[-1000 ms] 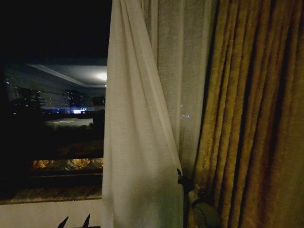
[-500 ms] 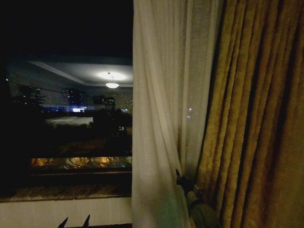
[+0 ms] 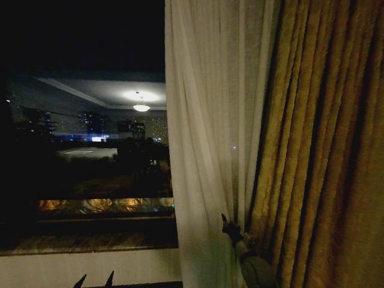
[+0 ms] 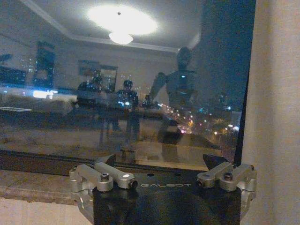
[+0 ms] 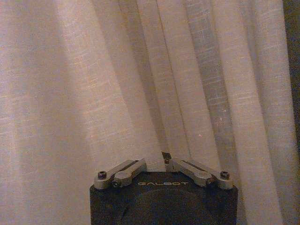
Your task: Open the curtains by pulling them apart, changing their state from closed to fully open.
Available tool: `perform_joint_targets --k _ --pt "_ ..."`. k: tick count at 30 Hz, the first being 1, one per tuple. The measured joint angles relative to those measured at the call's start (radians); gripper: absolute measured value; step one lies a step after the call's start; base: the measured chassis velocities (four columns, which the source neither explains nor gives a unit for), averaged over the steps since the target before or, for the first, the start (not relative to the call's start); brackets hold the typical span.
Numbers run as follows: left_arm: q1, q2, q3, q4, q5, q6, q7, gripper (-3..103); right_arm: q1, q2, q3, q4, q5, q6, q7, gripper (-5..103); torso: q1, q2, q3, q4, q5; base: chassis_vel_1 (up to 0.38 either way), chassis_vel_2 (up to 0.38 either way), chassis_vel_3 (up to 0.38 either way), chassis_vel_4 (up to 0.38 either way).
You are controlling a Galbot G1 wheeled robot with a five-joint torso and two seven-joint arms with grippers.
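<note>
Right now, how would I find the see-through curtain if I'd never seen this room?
Look at the dark window; just right of the glass hangs the see-through curtain, pale cream with thin pleats. Its right-hand neighbour is the gold-brown drape, thick and patterned, while this one is sheer and plain.

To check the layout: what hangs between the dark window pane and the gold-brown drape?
In the head view, the sheer white curtain hangs between the window pane and the gold-brown drape.

Window left, sheer curtain bunched to its right, heavy drape far right. Right gripper low, between curtain and drape. Left gripper near, below sill.
</note>
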Motion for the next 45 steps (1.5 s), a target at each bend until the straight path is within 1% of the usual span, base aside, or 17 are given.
perform_joint_targets --k 7,16,23,29,31,33,38,40,45 --pt "-0.003 -0.006 0.004 0.000 0.002 0.000 0.001 100 -0.001 0.000 0.004 -0.013 0.004 0.021 -0.020 0 0.000 0.000 0.000 -0.0002 0.0000 0.000 0.000 0.000 0.000" --pt "-0.003 -0.015 0.006 0.006 0.011 -0.001 0.001 100 0.003 0.000 -0.003 -0.017 0.005 0.021 -0.021 0 0.000 0.000 0.000 0.0002 -0.0001 -0.014 -0.012 0.011 0.017" --pt "-0.004 -0.018 0.006 0.007 0.014 -0.003 0.001 100 0.008 0.000 -0.007 -0.020 0.006 0.023 -0.021 0 0.000 0.000 0.000 -0.0001 -0.0001 -0.127 -0.120 0.119 0.115" --pt "-0.005 -0.017 0.006 0.007 0.014 -0.004 0.002 100 0.008 0.000 -0.007 -0.021 -0.029 0.028 -0.029 0 0.000 0.000 0.000 0.0000 -0.0001 -0.184 -0.178 0.202 0.194" --pt "-0.007 -0.017 0.008 0.007 0.014 -0.004 0.002 100 0.005 -0.001 -0.006 -0.021 -0.040 0.035 -0.031 0 0.000 0.000 0.000 -0.0005 0.0007 -0.107 -0.134 0.119 0.109" --pt "-0.007 -0.018 0.009 0.008 0.014 -0.004 0.003 100 0.004 -0.001 -0.006 -0.023 -0.041 0.037 -0.031 0 0.000 0.000 0.000 -0.0005 0.0006 -0.040 -0.062 0.039 0.068" --pt "-0.007 -0.019 0.009 0.015 0.015 -0.008 0.003 100 0.004 0.000 -0.005 -0.034 -0.043 0.044 -0.030 0 0.000 0.000 0.000 0.0004 -0.0009 0.020 0.025 -0.014 -0.022" --pt "-0.007 -0.019 0.008 0.018 0.015 -0.011 0.003 100 0.004 0.000 -0.006 -0.036 -0.044 0.045 -0.030 0 0.000 0.000 0.000 0.0006 -0.0006 0.056 0.087 -0.023 -0.069" --pt "-0.005 -0.019 0.006 0.024 0.015 -0.018 0.003 100 0.008 0.000 -0.010 -0.041 -0.044 0.047 -0.022 0 0.000 0.000 0.000 -0.0002 0.0000 -0.014 0.079 0.024 -0.075"
